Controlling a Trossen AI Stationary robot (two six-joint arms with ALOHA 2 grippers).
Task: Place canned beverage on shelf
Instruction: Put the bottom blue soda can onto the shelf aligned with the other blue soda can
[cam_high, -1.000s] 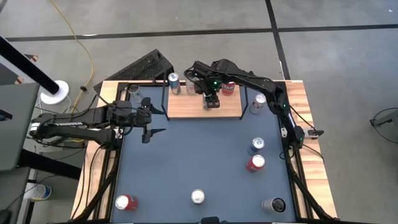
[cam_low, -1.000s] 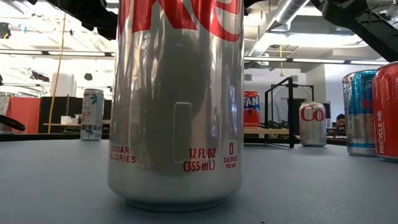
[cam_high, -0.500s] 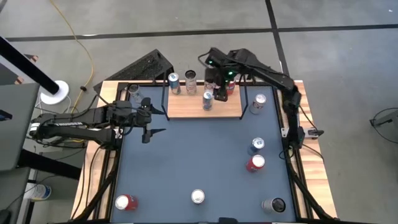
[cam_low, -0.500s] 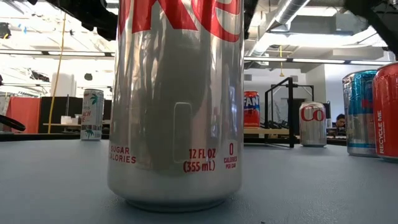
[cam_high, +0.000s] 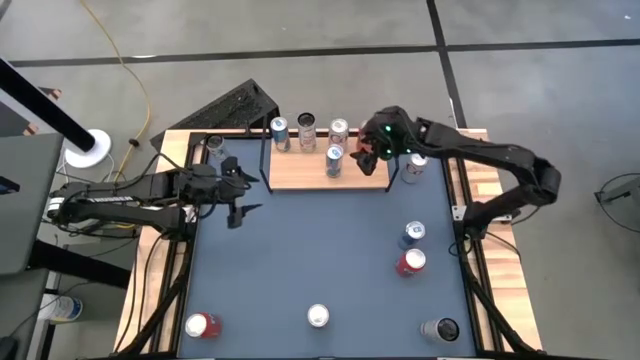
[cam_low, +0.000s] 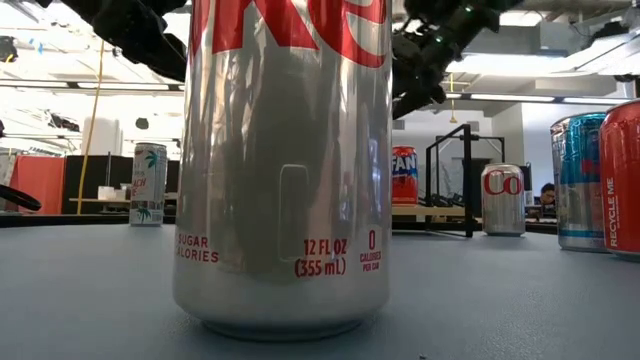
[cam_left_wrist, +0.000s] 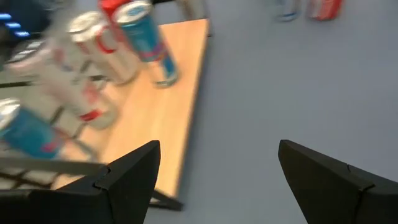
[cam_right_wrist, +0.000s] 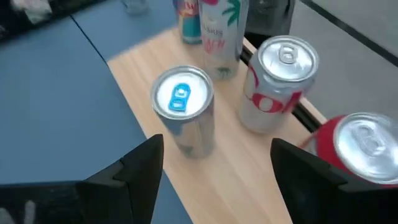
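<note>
Cans stood upright on the shelf (cam_high: 300, 178), the blue-tabbed can (cam_right_wrist: 183, 109) released; the right gripper (cam_high: 368, 152) hovered open above (left gripper (cam_high: 240, 200) open, idle). Next, presumably: going back to the blue-tabbed can.

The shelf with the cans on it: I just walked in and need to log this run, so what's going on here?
The right gripper hangs open above the right end of the shelf, holding nothing. A blue-tabbed can stands upright on the board just in front of it, with four more cans behind. The left gripper waits open over the table's left side, also empty. Several cans are not yet shelved, including a red can and a blue can on the right.
</note>
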